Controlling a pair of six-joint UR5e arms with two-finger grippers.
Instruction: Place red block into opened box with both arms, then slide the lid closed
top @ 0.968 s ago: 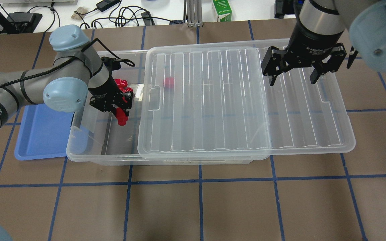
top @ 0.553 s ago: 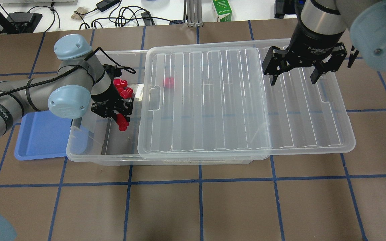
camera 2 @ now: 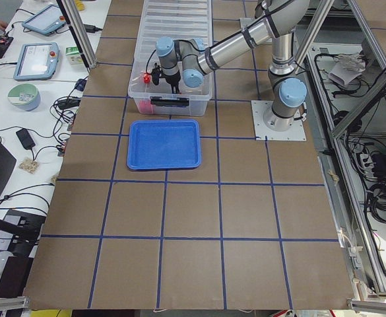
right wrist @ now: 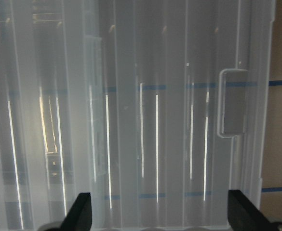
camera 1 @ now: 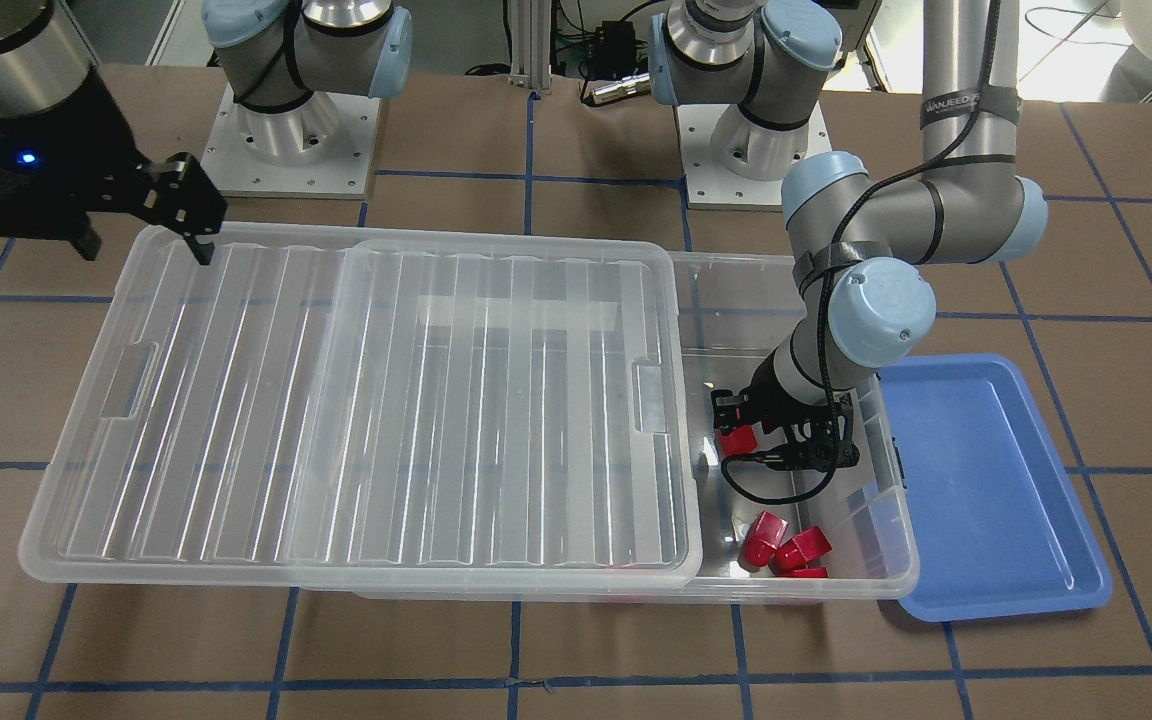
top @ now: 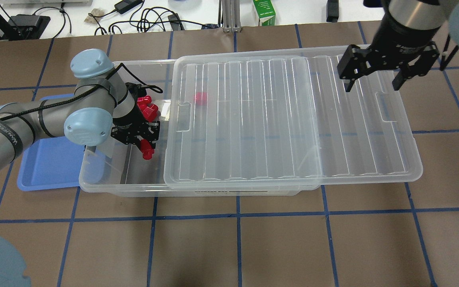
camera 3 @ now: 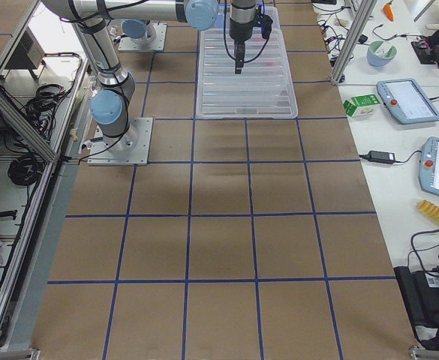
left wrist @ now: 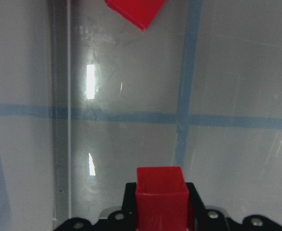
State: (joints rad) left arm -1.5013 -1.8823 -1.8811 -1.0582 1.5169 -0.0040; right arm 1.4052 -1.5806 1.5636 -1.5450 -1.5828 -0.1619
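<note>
My left gripper (top: pixel 144 139) is inside the open left end of the clear box (top: pixel 106 181), opening around a red block (top: pixel 147 150). In the left wrist view the red block (left wrist: pixel 161 197) sits between the opening fingers, low in the box. The ribbed lid (top: pixel 273 119) covers the rest of the box and overhangs its right end. My right gripper (top: pixel 375 81) hangs open over the lid's far right part, near the notch (right wrist: pixel 232 103), and holds nothing. From across the table, the left gripper (camera 1: pixel 786 440) is low in the box (camera 1: pixel 896 560).
Several loose red blocks (top: pixel 146 107) lie in the box's back corner, also seen as blocks (camera 1: pixel 781 545). Another red piece (top: pixel 201 97) shows through the lid. A blue tray (top: pixel 50 163) lies against the box's left end. Cables and a green carton (top: pixel 264 14) sit beyond the table.
My left gripper lowered the red block a little inside the box. The right gripper, still open, moved right along the lid toward its far right corner.
</note>
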